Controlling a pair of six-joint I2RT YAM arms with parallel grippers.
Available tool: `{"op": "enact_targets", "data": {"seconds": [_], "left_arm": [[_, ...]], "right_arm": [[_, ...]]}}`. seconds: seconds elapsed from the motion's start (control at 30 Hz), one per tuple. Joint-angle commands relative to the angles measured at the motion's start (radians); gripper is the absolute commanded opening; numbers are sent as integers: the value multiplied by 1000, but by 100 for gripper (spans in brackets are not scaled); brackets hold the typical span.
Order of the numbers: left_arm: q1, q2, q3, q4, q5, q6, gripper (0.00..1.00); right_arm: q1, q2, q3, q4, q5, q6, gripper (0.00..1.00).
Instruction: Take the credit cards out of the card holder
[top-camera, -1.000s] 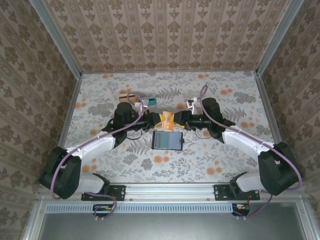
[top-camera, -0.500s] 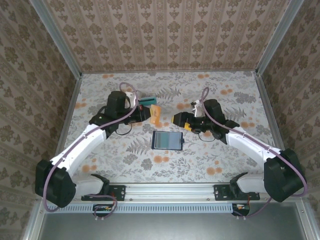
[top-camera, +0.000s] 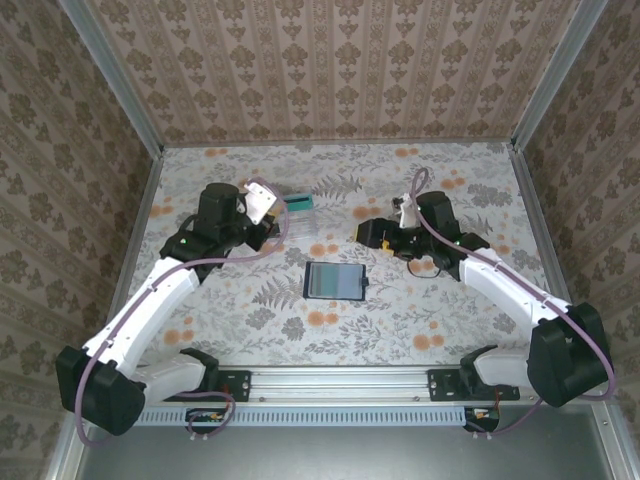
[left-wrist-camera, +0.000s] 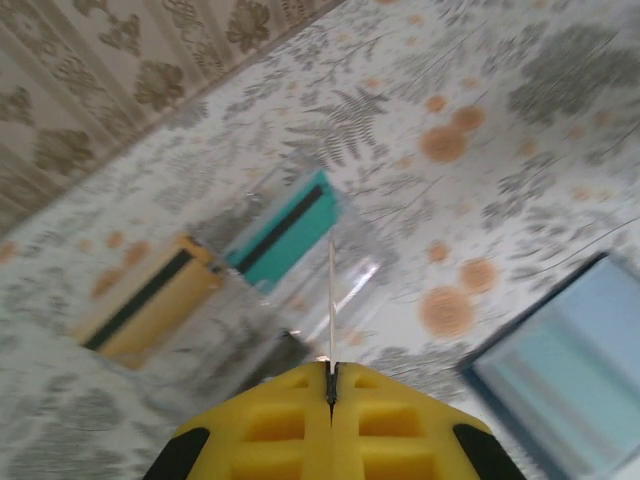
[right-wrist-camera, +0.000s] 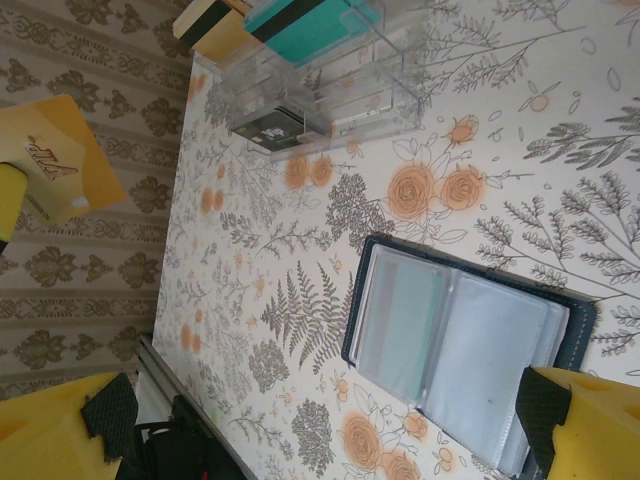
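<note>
My left gripper (left-wrist-camera: 331, 372) has its yellow fingers pressed together on a thin yellow-orange plastic card (right-wrist-camera: 62, 155), which it holds in the air edge-up, above the clear plastic compartment tray (right-wrist-camera: 385, 95). My right gripper (top-camera: 366, 232) hangs open, fingers wide apart, over the flowered table (top-camera: 450, 320) just beyond the small dark navy folding card holder (top-camera: 335, 282).

The card holder lies flat and spread open in the middle of the table, greyish see-through pockets up, touched by neither arm.

I count four cards out. A teal card with a dark stripe (right-wrist-camera: 305, 25) and a black card (right-wrist-camera: 268, 125) sit in the tray. A tan card with a dark stripe (left-wrist-camera: 150, 300) lies at the tray's end; whether inside it or just beside, I cannot tell. The fourth is the yellow-orange card, not yet set down. One pocket (right-wrist-camera: 400, 322) looks tinted pale green, so I judge at least one card may remain. Most of the job looks done.
</note>
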Motion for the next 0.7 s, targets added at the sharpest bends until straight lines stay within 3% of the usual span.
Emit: {"op": "enact_targets", "data": {"seconds": [0.0,0.27,0.67], "left_arm": [[39,28,35,5,-74,301,0],[121,148,126,-92,81,669,0],[204,385,226,-21,109,858,0]], "right_arm": [[-23,-31,43,-40,-40,-31,100],[-74,-31,85,-55,-97,-33,100],[-77,15,163,-104,-127,-49,100]]}}
